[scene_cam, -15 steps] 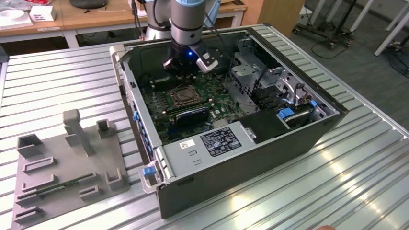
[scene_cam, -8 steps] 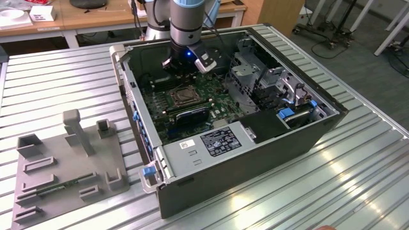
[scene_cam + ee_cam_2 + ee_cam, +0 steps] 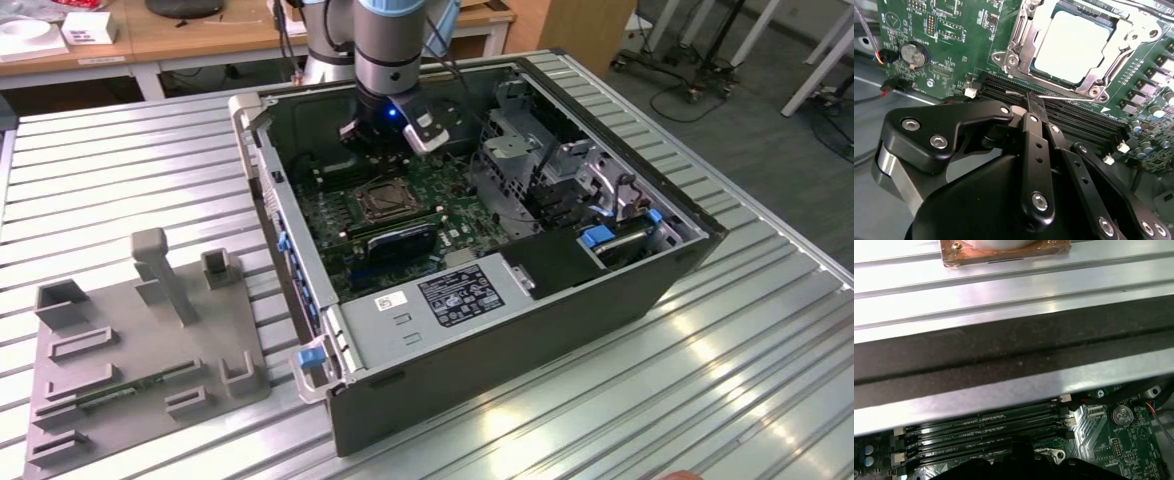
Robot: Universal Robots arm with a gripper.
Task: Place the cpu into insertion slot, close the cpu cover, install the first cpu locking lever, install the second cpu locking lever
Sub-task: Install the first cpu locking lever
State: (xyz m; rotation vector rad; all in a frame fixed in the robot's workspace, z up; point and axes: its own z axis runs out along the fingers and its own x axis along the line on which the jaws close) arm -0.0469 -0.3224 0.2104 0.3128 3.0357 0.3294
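Observation:
The cpu (image 3: 1071, 45) lies flat in its socket on the green motherboard, its pale metal top showing. Around it lies the cpu cover (image 3: 1021, 35), a metal frame folded down flat over the chip's edges. A thin wire locking lever (image 3: 1064, 98) runs along the socket's near side. My gripper (image 3: 1035, 100) is shut with nothing between its black fingers, and its tip sits at this lever, just beside the socket. In the exterior view the gripper (image 3: 387, 150) reaches down into the open computer case, just behind the socket (image 3: 379, 200).
Black memory slots (image 3: 1079, 125) run beside the socket under the fingers. A coin battery (image 3: 913, 54) sits farther off. The case wall (image 3: 1004, 350) stands close by. A drive cage (image 3: 534, 170) fills the case's right, and a grey fixture tray (image 3: 147, 340) lies at the exterior view's left.

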